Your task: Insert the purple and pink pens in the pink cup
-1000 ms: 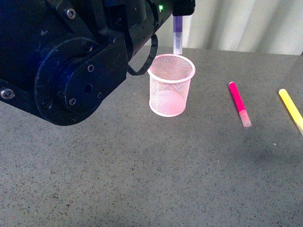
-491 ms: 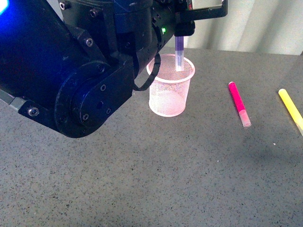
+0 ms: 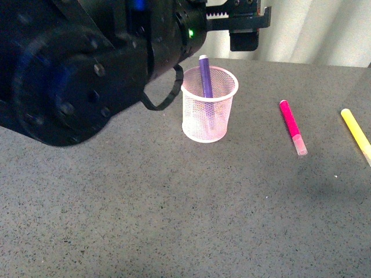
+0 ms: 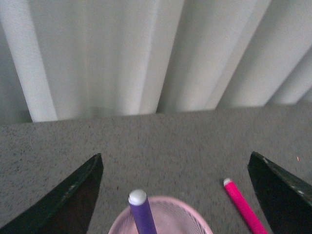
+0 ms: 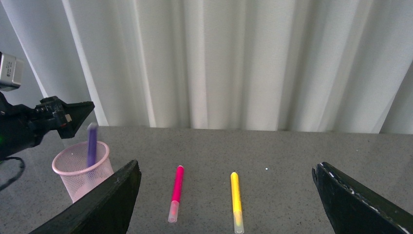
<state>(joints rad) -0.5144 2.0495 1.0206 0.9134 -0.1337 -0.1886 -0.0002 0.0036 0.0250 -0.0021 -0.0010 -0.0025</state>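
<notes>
Well, from the front the purple pen [image 3: 206, 81] stands tilted inside the pink cup [image 3: 194, 119], my left arm [image 3: 87, 69] looming above; the pink pen [image 3: 291, 124] lies flat on the desk [image 3: 174, 220], well apart to its right. On the left wrist, the left pincer [image 4: 174, 156] is spread wide, gripping nothing, so I'd lift straight up to avoid clipping the pen's top. On the right wrist, the right pincer [image 5: 226, 168] gapes empty; I'd take the pink pen mid-barrel, leaving the yellow marker [image 5: 235, 195] beside it alone

Yellow marker [image 3: 356, 134] runs off the front view's right edge; purple pen [image 5: 91, 146] is blurred in my right wrist view.
</notes>
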